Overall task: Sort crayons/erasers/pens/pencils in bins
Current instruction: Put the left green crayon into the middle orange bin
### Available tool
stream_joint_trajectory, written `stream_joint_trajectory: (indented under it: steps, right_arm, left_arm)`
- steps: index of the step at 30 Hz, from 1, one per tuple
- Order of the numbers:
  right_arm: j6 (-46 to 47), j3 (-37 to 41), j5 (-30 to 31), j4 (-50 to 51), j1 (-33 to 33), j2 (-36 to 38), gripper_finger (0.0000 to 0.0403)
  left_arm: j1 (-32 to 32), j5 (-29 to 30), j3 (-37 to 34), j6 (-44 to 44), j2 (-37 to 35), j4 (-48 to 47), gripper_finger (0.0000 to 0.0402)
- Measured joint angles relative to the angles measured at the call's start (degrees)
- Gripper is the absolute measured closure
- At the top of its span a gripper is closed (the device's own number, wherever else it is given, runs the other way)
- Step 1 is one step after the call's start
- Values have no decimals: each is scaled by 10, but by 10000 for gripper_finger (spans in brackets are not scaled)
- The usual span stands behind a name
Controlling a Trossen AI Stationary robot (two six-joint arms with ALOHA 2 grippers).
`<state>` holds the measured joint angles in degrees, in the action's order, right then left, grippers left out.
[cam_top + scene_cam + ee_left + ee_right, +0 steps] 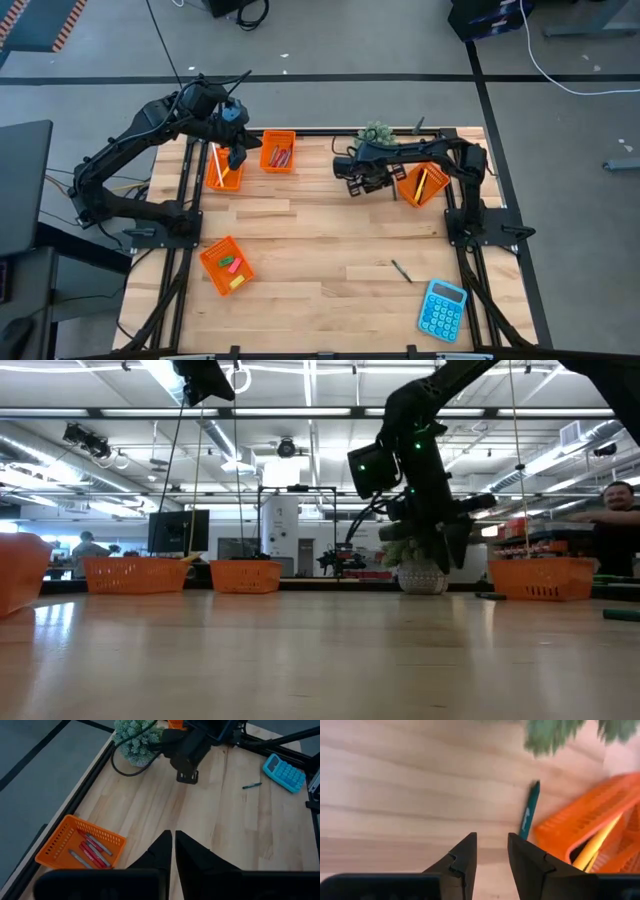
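**RISK OF A FOULED PICK BESIDE THE RIGHT-EDGE BIN**

Position, right gripper (491, 840): low over the bench toward the far right corner, fingers released and spread, nothing between them. Just ahead: 1 teal stick (528, 812), flat on the wood, touching or just beside the wall of the right-edge bin (580, 825). Cannot tell pen from crayon. Yellow pencil (594, 847) already inside that bin.

Position, left gripper (172, 837): raised over the far left corner bin (225, 168), fingers drawn almost together, empty.

Also outstanding: 1 loose dark stick (401, 270) toward the near right corner, near the calculator (443, 310). Remaining 2 bins: 1 with crayons (92, 851) on the far edge, 1 with erasers (232, 268) toward the near left corner.

Hazards, as judged:
- Fingertip striking the bin wall on descent, owing to the tight gap; likely to shove or tip the bin.
- Stick rolling or pinching at 1 end only, then swinging and dropping.
- Brushing the plant (379, 131) close behind.
- Misfiling through uncertain type.
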<state>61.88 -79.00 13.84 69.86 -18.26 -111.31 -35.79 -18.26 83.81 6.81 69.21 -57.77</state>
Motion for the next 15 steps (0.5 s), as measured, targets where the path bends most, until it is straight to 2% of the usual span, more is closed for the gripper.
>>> stream_joint_trajectory:
  steps: [4,10,15]
  right_arm:
    - [-36,-10,-4,6,-25,0,287]
    - [-105,-11,-91,7,-70,1,287]
    - [-152,-11,-109,23,-89,1,287]
  left_arm:
    - [0,0,0,3,0,2,374]
    - [0,-4,0,5,0,4,389]
    - [0,-4,0,5,0,17,381]
